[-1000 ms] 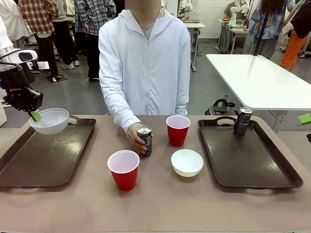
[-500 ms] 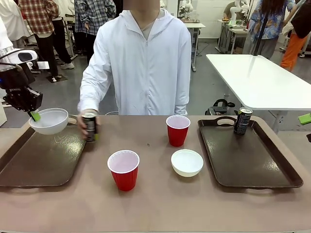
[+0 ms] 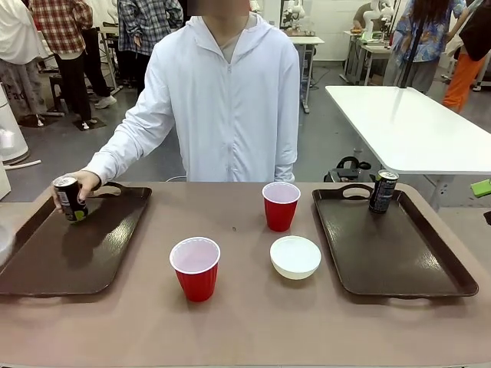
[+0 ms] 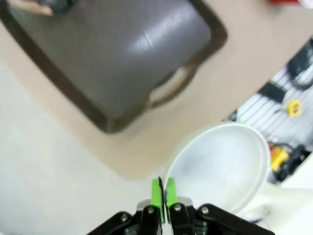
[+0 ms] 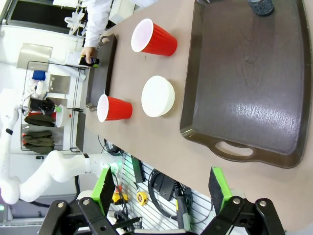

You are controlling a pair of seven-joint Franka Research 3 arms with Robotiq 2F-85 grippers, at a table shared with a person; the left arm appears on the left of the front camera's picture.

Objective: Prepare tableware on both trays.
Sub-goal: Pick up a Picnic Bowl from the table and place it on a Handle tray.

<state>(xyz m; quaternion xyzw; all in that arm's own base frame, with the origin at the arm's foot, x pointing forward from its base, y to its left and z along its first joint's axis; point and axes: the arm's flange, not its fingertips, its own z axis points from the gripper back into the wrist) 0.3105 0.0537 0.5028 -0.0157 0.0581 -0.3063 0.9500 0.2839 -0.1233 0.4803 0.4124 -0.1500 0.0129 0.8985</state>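
My left end effector (image 4: 163, 188) pinches the rim of a white bowl (image 4: 220, 166) beside the left tray (image 4: 122, 54), where a hand (image 3: 86, 181) holds a can (image 3: 70, 198). My right end effector (image 5: 161, 186) gapes empty near the right tray (image 5: 244, 73).

Left gripper (image 4: 163, 192): green pads (image 4: 156, 192) pinched together on the rim of a white bowl (image 4: 220, 166), fingers pointing downward (view is motion-blurred). Right gripper (image 5: 162, 188): jaws spread wide apart, raised and tilted downward. Left arm (image 5: 54, 169): white links folded at the elbow.
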